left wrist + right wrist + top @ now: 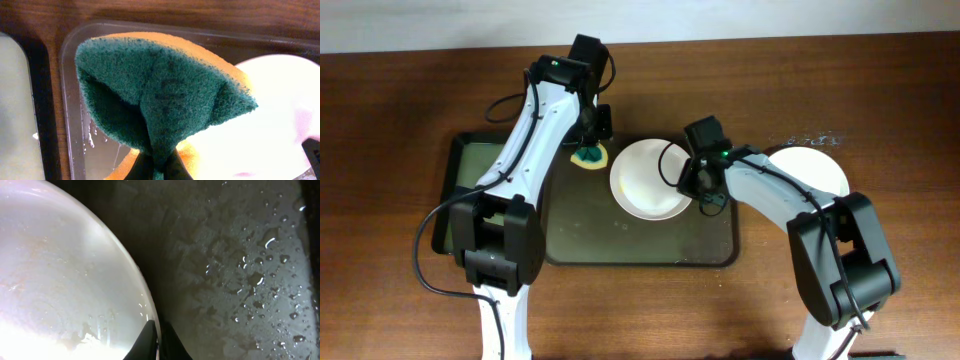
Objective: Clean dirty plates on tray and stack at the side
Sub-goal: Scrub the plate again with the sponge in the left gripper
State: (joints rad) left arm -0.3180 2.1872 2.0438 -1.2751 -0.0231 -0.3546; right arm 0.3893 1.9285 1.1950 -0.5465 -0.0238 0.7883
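A white plate [645, 180] lies on the dark brown tray [620, 250], its face faintly yellowish. My right gripper [703, 190] is shut on its right rim; the right wrist view shows the fingers [159, 342] pinching the rim of the plate [60, 280]. My left gripper [588, 145] is shut on a green-and-orange sponge [590, 156] just left of the plate, above the tray's far edge. In the left wrist view the sponge [160, 95] fills the frame, with the plate [270, 125] to its right. More white plate [815, 170] lies off the tray at the right.
A smaller black tray with greenish inside [470, 175] lies left of the brown tray, partly under my left arm. The brown tray's floor [240, 280] is wet with droplets. Brown wooden table [400, 120] all around.
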